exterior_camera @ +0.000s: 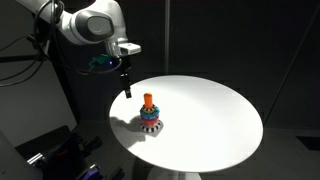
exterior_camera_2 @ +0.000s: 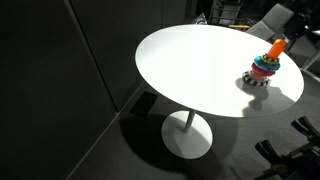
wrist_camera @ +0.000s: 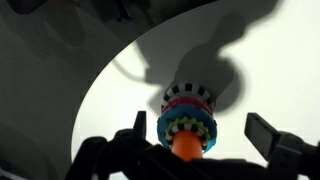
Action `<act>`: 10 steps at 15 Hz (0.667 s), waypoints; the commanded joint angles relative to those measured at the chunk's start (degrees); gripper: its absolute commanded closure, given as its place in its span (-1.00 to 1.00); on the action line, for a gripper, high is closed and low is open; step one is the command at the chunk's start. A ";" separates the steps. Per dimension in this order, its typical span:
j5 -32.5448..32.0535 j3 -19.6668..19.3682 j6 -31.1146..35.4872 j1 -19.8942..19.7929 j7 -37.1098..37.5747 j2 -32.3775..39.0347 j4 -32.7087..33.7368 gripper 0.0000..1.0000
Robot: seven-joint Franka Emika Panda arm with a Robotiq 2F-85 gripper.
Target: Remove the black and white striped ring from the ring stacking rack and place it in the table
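The ring stacking rack [exterior_camera: 150,115] stands on the round white table [exterior_camera: 215,110] and shows in both exterior views [exterior_camera_2: 266,65]. Its orange peg top [wrist_camera: 187,148] rises above teal, red and blue rings. The black and white striped ring [wrist_camera: 187,98] lies at the bottom of the stack, against the table top [exterior_camera: 150,127] [exterior_camera_2: 258,80]. My gripper [exterior_camera: 125,88] hangs in the air above the table's edge, up and to the side of the rack, touching nothing. In the wrist view its fingers [wrist_camera: 199,122] are spread wide on either side of the rack, open and empty.
The table [exterior_camera_2: 190,60] stands on one central pedestal [exterior_camera_2: 188,125] in a dark room. Dark equipment [exterior_camera: 55,155] sits low beside the table. Chairs [exterior_camera_2: 265,18] show behind its far edge.
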 commanded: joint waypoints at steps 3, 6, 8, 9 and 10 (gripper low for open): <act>-1.76 -0.86 5.98 0.15 3.11 4.66 0.88 -1.00; -2.45 -1.58 9.93 0.23 4.36 7.46 1.32 -1.00; -3.14 -2.21 12.39 0.30 5.17 9.11 1.48 -1.00; -3.67 -2.57 13.53 0.32 5.76 9.84 1.53 -1.00; -4.09 -2.95 14.30 0.40 6.24 10.54 1.65 -1.00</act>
